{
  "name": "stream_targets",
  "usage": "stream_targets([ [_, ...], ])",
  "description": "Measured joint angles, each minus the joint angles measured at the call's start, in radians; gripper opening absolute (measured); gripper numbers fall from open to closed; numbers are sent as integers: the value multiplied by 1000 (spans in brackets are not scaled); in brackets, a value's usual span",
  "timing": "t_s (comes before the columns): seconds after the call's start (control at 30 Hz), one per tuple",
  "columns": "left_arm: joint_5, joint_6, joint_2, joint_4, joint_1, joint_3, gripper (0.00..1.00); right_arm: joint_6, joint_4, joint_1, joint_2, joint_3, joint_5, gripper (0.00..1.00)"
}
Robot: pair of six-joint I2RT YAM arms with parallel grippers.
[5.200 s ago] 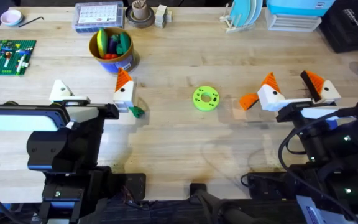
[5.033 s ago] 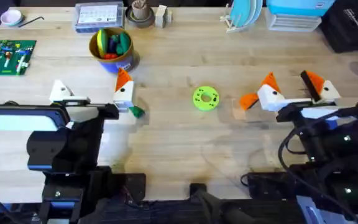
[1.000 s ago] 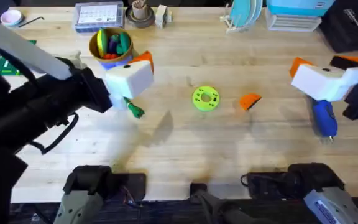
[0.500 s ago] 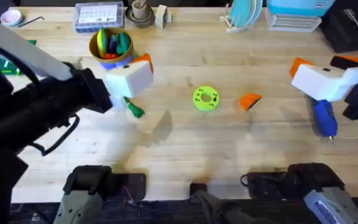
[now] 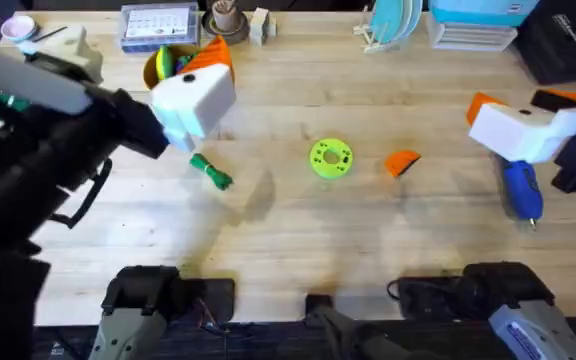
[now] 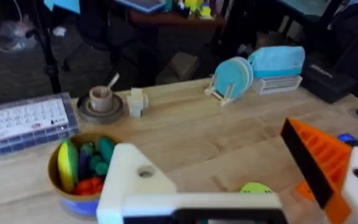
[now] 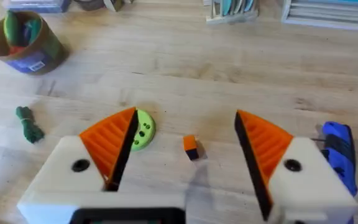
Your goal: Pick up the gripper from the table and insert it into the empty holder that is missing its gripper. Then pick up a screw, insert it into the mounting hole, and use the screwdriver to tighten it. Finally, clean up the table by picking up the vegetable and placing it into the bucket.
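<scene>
Both arms hover empty above the table (image 5: 298, 240): the right gripper (image 7: 182, 155) gapes over the loose orange gripper (image 5: 401, 162), presumably to collect it for the left gripper's (image 6: 241, 180) bare holder (image 6: 132, 180), spread wide.

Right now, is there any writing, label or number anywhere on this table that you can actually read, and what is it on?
None can be read.
The clear box at the table's far edge has a printed grid sheet: too small and blurred to read.
The bucket bears a pale sticker on its blue wall: blurred, unreadable.
The screwdriver shows no legible marking.
</scene>
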Motion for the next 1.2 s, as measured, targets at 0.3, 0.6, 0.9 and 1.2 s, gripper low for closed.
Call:
stream_targets([
  [0.3, -2, -1, -258, 296, -23, -315, 995, 0, 0, 0, 0, 0, 0, 994],
  [0.6, 14, -30, -436, 473, -57, -607, 995, 0, 0, 0, 0, 0, 0, 994],
  [0.9, 35, -31, -471, 512, -93, -717, 994, 0, 0, 0, 0, 0, 0, 994],
  [1.2, 95, -34, -471, 337, -97, -716, 994, 0, 0, 0, 0, 0, 0, 994],
])
